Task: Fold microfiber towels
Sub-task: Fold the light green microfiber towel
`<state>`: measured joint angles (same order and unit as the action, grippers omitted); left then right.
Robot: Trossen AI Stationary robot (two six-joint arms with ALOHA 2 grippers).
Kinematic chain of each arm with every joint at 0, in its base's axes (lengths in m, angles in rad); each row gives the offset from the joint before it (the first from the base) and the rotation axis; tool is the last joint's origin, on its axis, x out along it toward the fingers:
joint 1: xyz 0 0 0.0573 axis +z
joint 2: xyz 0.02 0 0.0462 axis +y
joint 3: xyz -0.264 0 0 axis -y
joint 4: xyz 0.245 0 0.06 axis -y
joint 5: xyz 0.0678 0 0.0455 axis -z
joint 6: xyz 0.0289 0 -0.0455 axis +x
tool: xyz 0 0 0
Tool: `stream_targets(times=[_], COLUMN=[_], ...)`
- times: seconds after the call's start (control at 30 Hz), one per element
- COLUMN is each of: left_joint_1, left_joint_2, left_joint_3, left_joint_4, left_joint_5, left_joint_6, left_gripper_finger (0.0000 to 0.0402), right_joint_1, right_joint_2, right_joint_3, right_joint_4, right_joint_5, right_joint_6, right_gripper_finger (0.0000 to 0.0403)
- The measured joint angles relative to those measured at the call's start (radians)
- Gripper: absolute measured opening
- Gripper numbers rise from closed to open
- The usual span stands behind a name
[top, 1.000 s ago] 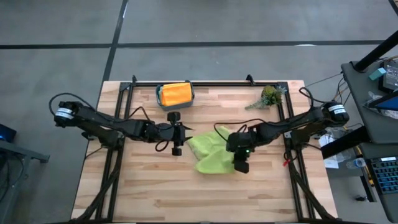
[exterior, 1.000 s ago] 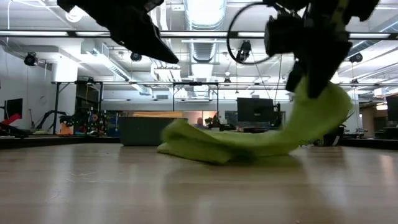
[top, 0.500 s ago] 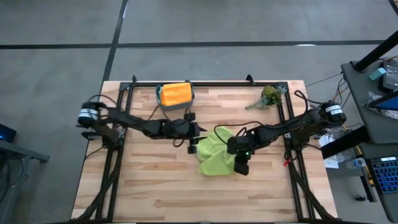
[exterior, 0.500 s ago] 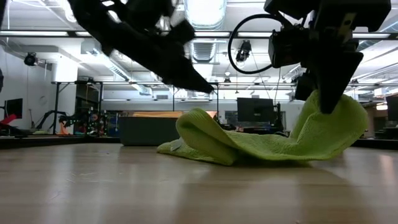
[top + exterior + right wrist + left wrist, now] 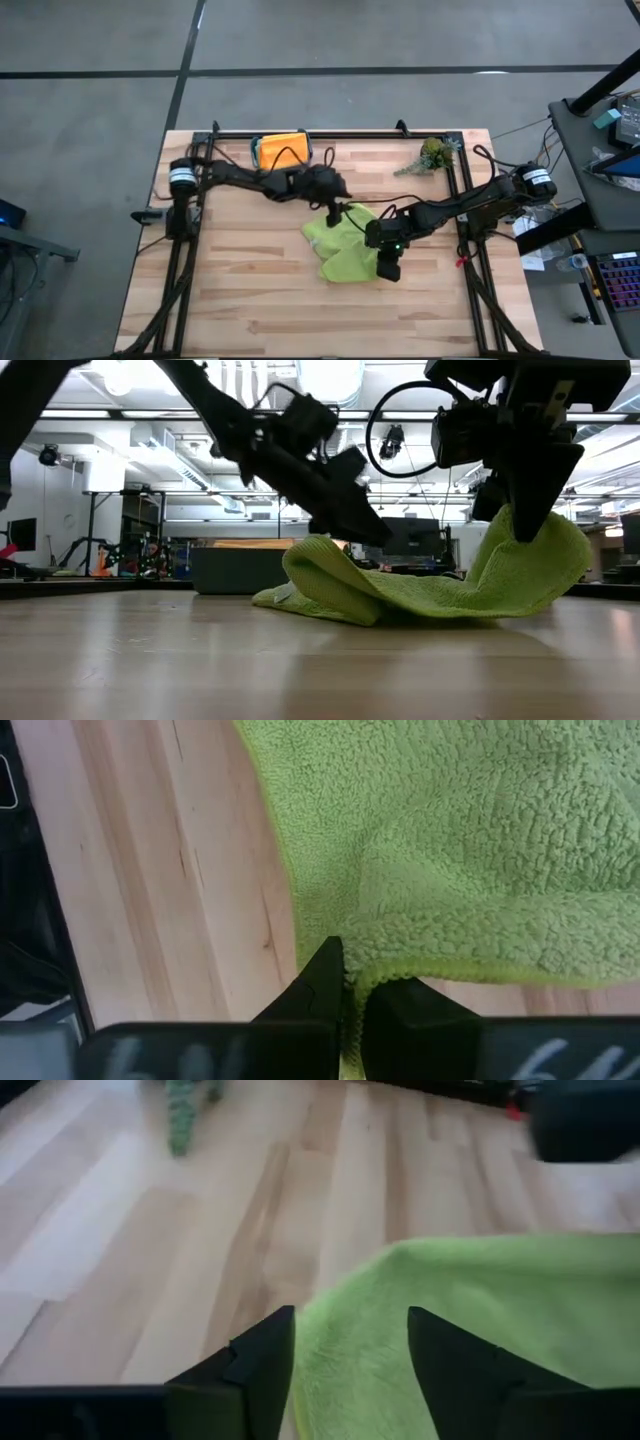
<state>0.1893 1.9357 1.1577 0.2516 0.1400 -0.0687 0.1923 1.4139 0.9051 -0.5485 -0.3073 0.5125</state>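
Wooden slat tabletop [image 5: 240, 290] holds a crumpled lime green microfiber towel [image 5: 345, 245] near its middle, one edge lifted off the wood. Right gripper [image 5: 386, 262] has its fingers pinched tight on that raised edge. Left gripper [image 5: 338, 208] sits at the towel's far side with fingers spread apart, still above the towel, gripping nothing. Further back, a small teal plastic bin [image 5: 283, 152] with an orange cloth [image 5: 282, 149] inside, plus a green plant sprig [image 5: 430, 156].

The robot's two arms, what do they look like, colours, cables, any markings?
Both are slim, dark, jointed arms with black cables looping alongside. Each has a pale round cap at its outer joint. The left gripper ends in two angular black fingers; the right gripper has matching dark fingers. A small green light glows on the right wrist.
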Motion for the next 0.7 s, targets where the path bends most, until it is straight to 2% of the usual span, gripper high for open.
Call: stream_targets(times=[0.17,0.47,0.7], left_joint_1=[0.019,0.025,0.005], left_joint_2=[0.096,0.202,0.207], left_joint_3=[0.062,0.123,0.107], left_joint_4=[0.000,0.001,0.002], left_joint_5=[-0.002,-0.018,0.100], left_joint_6=[-0.054,-0.075,-0.003], left_gripper_finger=[0.0203,0.0205,0.0203], right_joint_1=[0.000,0.000,0.000], right_joint_2=[0.000,0.000,0.000], right_joint_3=[0.000,0.000,0.000], right_joint_4=[-0.002,-0.022,-0.022], right_joint_5=[0.000,0.000,0.000], right_joint_6=[-0.001,-0.007,-0.008], right_gripper_finger=[0.0008,0.0008,0.0008])
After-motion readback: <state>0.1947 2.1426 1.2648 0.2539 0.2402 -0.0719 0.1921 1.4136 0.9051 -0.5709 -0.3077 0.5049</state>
